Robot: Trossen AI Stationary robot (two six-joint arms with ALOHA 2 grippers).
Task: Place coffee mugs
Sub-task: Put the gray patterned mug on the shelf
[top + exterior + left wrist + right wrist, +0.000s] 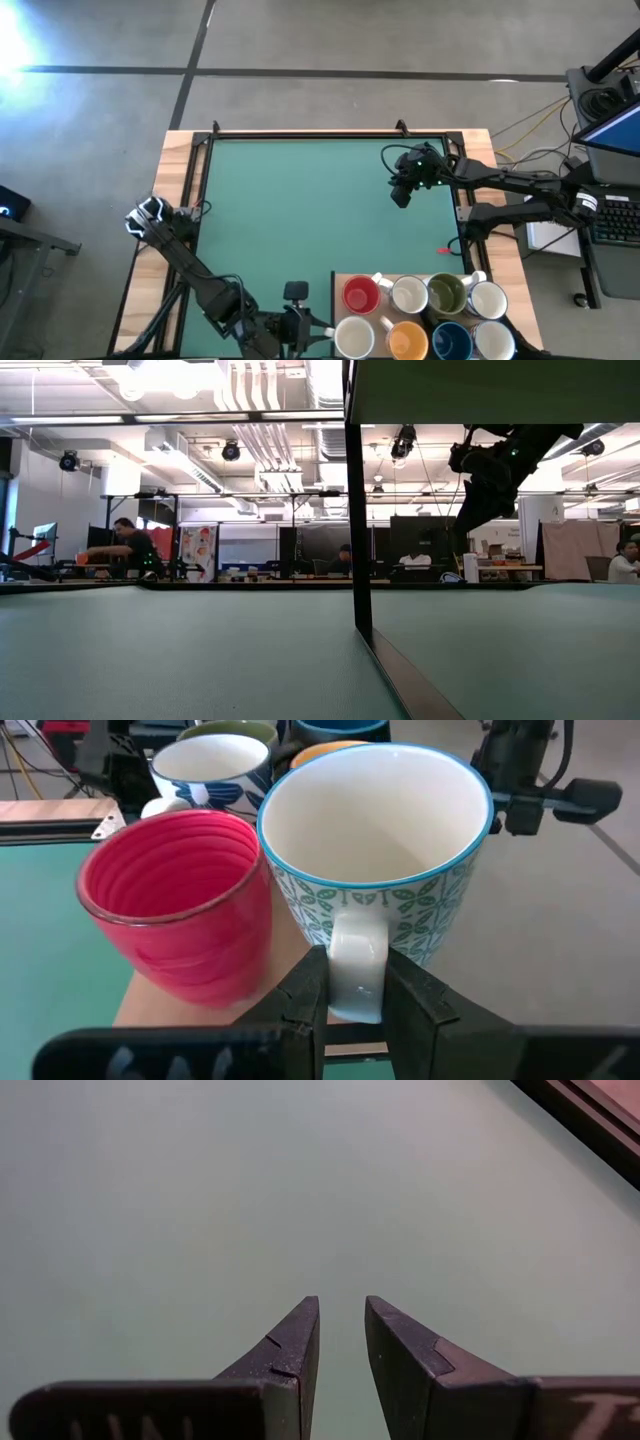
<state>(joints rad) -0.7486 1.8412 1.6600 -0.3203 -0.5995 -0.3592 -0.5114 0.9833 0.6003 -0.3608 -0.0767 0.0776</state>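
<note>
Two dark jointed arms (pixel 190 265), black wedge-shaped fingers (pixel 290 1355).

High view: overhead, straight down on the green table (pixel 300 210). Low view: table height, level across the table toward the far room. Left wrist view: close on a white leaf-patterned mug (pixel 385 850), also seen overhead. Right wrist view: angled down, near the table surface.
</note>
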